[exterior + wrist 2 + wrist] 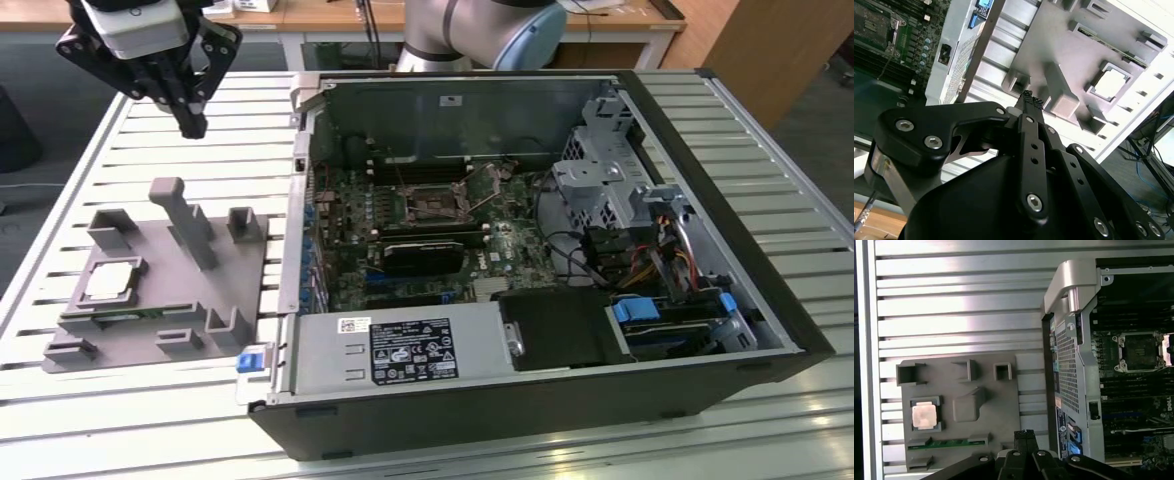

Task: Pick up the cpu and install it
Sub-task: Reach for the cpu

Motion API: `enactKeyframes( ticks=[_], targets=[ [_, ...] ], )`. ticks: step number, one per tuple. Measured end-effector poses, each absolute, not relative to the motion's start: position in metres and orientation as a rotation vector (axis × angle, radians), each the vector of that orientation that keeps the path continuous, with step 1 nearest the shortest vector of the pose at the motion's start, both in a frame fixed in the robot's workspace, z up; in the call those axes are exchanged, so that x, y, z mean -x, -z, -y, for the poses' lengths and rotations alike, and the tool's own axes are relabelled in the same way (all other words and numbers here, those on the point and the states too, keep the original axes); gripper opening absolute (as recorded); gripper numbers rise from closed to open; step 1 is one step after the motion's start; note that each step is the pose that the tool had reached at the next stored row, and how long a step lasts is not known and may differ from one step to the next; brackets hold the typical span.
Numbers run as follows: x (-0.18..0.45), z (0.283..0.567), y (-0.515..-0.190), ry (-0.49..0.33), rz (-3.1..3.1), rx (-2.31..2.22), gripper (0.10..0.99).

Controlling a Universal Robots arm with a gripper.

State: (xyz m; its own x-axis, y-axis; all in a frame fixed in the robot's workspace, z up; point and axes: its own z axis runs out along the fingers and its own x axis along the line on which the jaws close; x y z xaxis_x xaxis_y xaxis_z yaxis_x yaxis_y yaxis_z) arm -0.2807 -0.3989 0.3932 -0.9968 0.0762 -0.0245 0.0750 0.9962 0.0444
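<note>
My pincer (195, 127) hangs clenched on nothing above the far edge of the grey fixture (140, 245). The cpu (114, 283) lies flat in a square pocket of that fixture, well apart from my fingertips. The open computer case (534, 410) stands just beside the fixture.

Slatted aluminium table (747, 440); wooden desk (334, 14) behind; wooden cabinet (767, 50) at exterior view's right; dark floor (821, 140) beside.
</note>
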Motion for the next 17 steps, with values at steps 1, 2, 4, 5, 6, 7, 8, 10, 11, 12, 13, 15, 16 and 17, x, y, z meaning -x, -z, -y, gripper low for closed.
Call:
enactKeyframes(
  ticks=[1, 2, 4, 5, 6, 7, 8, 10, 11, 12, 13, 15, 16, 17],
  targets=[
    [0.2814, 0.3989, -0.3933, -0.068, -3.113, -0.118, 0.106],
    [0.2821, 0.3989, -0.3933, -0.068, -3.113, -0.118, 0.106],
    [0.2832, 0.3990, -0.3932, -0.068, -3.113, -0.118, 0.106],
    [0.2838, 0.3989, -0.3932, -0.068, -3.113, -0.118, 0.106],
    [0.2843, 0.3989, -0.3933, -0.068, -3.113, -0.118, 0.106],
    [0.2848, 0.3989, -0.3932, -0.068, -3.113, -0.118, 0.106],
    [0.2854, 0.3989, -0.3932, -0.068, -3.112, -0.118, 0.106],
    [0.2865, 0.3989, -0.3932, -0.068, -3.112, -0.118, 0.106],
    [0.2870, 0.3989, -0.3932, -0.068, -3.112, -0.118, 0.106],
    [0.2875, 0.3989, -0.3933, -0.068, -3.113, -0.118, 0.106],
    [0.2880, 0.3989, -0.3932, -0.068, -3.112, -0.118, 0.106],
    [0.2890, 0.3989, -0.3932, -0.068, -3.112, -0.118, 0.106],
    [0.2896, 0.3989, -0.3932, -0.068, -3.112, -0.118, 0.106],
    [0.2901, 0.3989, -0.3932, -0.068, -3.113, -0.118, 0.106]
  ],
)
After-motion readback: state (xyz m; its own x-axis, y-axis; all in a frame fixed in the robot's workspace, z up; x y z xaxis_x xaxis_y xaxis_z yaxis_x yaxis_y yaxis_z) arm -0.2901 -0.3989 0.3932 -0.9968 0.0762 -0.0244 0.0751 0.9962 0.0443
